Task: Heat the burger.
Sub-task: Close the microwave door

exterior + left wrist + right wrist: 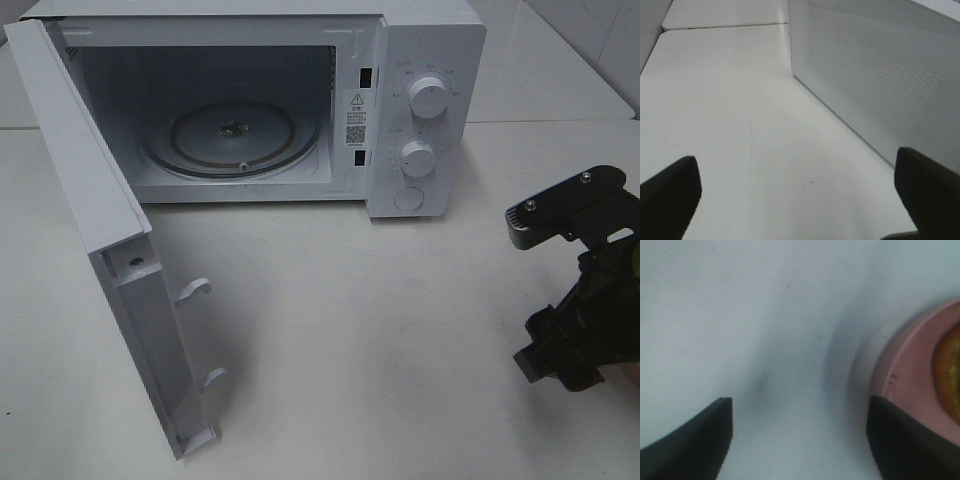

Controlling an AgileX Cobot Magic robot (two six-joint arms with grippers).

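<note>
The burger (pixel 948 374) shows only as a golden-orange sliver on a pink plate (pixel 910 367) at the edge of the right wrist view. It is out of sight in the exterior high view. My right gripper (pixel 800 402) is open over the white table, and one finger (pixel 905 440) overlaps the plate's rim. The same gripper (pixel 560 350) hangs at the far right of the table. My left gripper (pixel 795 167) is open and empty above the table beside a white perforated panel (pixel 880 75) of the microwave. The left arm is outside the exterior high view.
The white microwave (pixel 420 110) stands at the back. Its door (pixel 120 250) is swung wide open to the left and juts toward the front. A glass turntable (pixel 230 140) lies inside. Bare white table (pixel 370 330) lies in front of it.
</note>
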